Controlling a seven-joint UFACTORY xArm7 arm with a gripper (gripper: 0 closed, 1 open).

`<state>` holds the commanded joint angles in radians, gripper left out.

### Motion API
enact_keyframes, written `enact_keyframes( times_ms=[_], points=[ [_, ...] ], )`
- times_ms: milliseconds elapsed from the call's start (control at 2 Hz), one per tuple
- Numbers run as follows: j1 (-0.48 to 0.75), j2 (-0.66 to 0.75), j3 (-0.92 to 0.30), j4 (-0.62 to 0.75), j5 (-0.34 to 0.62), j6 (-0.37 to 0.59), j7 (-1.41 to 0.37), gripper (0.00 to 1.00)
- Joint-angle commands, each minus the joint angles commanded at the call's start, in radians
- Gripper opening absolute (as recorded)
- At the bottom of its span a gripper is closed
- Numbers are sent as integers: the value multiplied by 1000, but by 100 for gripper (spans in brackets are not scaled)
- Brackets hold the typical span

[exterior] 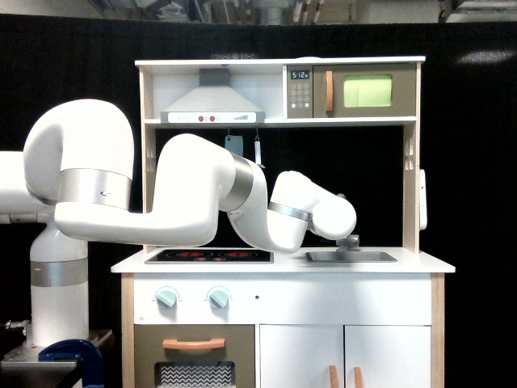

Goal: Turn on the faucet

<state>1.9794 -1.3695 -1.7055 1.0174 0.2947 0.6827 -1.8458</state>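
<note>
A: Faucet (350, 241) orientation?
B: Mostly hidden; only the grey base and lever show, just below the arm's white wrist (327, 217), at the sink (352, 256) back edge. Spout direction, long axis: can't tell.
A: Gripper?
B: Out of sight behind the wrist; jaw opening can't tell.

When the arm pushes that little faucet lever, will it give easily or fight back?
Probably easily: the lever is a small knob at the base of a toy faucet, so it likely turns with light force. The kitchen looks light, so a hard shove might shift it. The arm's wrist hides the contact.
</note>
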Motion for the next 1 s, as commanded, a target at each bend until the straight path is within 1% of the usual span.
enact_keyframes(
  times_ms=[500, 1000],
  points=[
    [40, -32, -10, 96, -52, 48, 36, 100],
    [14, -36, -2, 75, -65, 50, 47, 100]
  ],
)
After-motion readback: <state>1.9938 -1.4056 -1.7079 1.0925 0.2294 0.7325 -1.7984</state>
